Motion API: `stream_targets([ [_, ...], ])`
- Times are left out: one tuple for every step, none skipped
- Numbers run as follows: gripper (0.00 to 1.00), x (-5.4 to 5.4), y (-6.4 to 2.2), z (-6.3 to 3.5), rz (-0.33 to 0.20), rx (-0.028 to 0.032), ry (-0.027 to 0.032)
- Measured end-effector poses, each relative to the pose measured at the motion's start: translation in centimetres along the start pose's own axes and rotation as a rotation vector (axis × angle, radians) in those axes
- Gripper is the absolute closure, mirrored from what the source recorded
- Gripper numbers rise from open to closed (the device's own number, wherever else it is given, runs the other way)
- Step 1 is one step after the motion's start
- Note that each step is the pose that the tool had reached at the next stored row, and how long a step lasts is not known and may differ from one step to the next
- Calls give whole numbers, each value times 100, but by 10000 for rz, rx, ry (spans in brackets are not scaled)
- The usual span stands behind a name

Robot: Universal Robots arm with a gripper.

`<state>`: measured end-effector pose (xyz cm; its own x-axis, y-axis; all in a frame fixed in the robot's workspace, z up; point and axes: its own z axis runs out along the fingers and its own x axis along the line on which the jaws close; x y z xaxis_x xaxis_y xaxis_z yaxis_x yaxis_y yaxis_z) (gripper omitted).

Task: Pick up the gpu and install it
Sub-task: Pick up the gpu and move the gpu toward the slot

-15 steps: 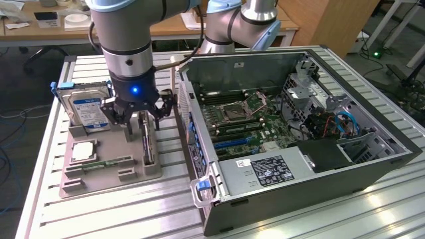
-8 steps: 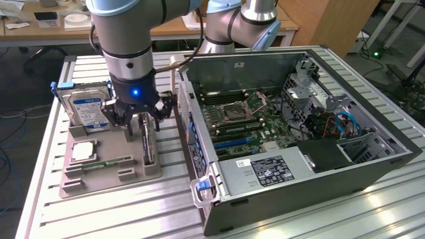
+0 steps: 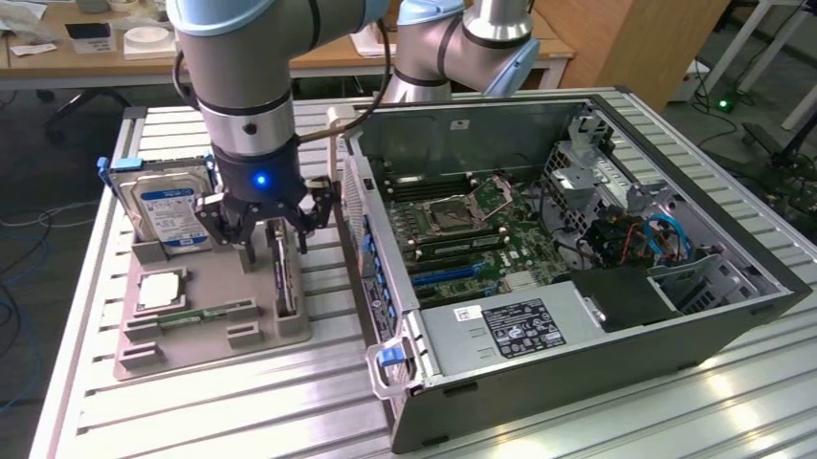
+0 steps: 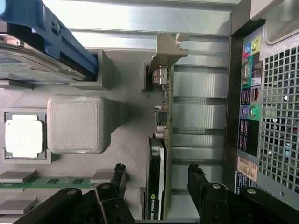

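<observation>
Jaws stand wide apart in the exterior view, straddling the thin dark gpu card (image 3: 283, 285), which sits on edge in a slot of the grey plastic tray (image 3: 217, 339) on the slatted metal counter (image 3: 255, 411). A silver blue-labelled hard drive (image 3: 166, 206) shares that tray. The open black computer case (image 3: 575, 287) lies just beside. In the wrist view, black fingers (image 4: 117, 175) flank the card, and a strip of bare counter separates the card from the case.

A robotics lab. A robot arm (image 3: 243, 57) stands over a slotted aluminium bench (image 3: 715, 402). A cluttered wooden desk (image 3: 77, 62) and floor cables (image 3: 19, 215) lie beyond.
</observation>
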<state>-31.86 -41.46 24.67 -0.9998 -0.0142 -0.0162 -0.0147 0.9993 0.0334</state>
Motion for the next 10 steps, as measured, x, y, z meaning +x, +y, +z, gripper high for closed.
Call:
stream_targets([
  [35,0,0,3,0,1,1],
  [35,0,0,4,0,2,3],
  [35,0,0,5,0,2,3],
  [35,0,0,6,0,2,3],
  [35,0,0,6,0,1,1],
  [35,0,0,7,0,0,1],
  [35,0,0,8,0,0,1],
  [35,0,1,10,1,0,0],
  [35,0,3,12,1,-1,-1],
  [35,0,5,14,1,0,-1],
])
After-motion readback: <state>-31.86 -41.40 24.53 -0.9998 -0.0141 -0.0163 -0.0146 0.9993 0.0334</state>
